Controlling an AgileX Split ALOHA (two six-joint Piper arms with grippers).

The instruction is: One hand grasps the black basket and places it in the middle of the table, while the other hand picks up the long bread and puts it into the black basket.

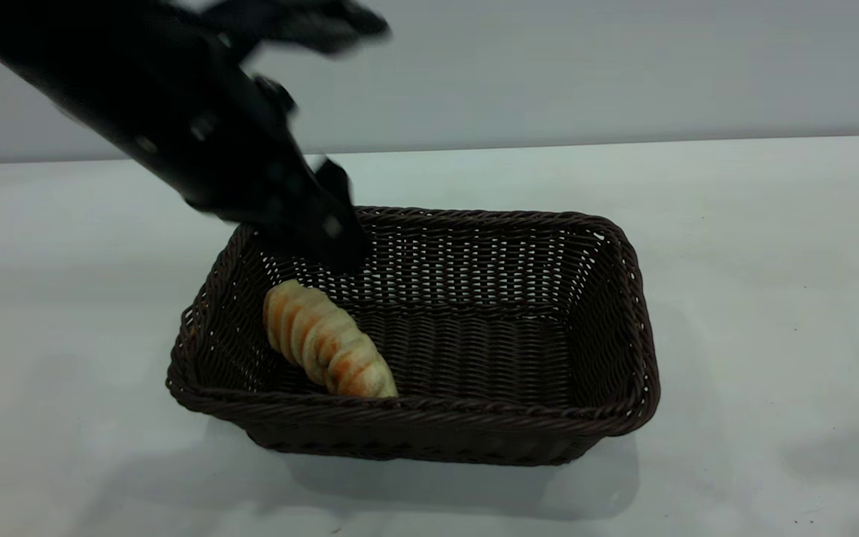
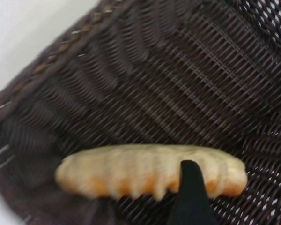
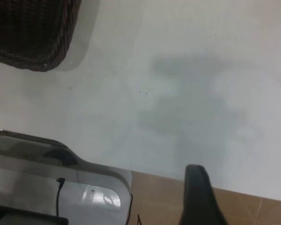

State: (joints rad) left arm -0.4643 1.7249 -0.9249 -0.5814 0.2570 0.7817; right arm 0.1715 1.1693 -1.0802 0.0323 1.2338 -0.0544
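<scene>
The black basket (image 1: 474,418) stands on the table (image 1: 772,298) near its middle. The long bread (image 1: 327,340) lies on the basket floor at its left end, free of any grip. My left gripper (image 1: 334,247) hangs open just above the bread's far end, over the basket's back left corner. In the left wrist view the bread (image 2: 131,171) lies across the weave (image 2: 187,84), with one black fingertip (image 2: 191,185) in front of it. My right gripper (image 3: 196,192) is off to the side near the table's edge, out of the exterior view, holding nothing I can see.
In the right wrist view a corner of the basket (image 3: 33,33) shows far off, a silver arm base (image 3: 61,187) with a cable sits at the table's edge, and brown floor (image 3: 253,211) lies beyond it.
</scene>
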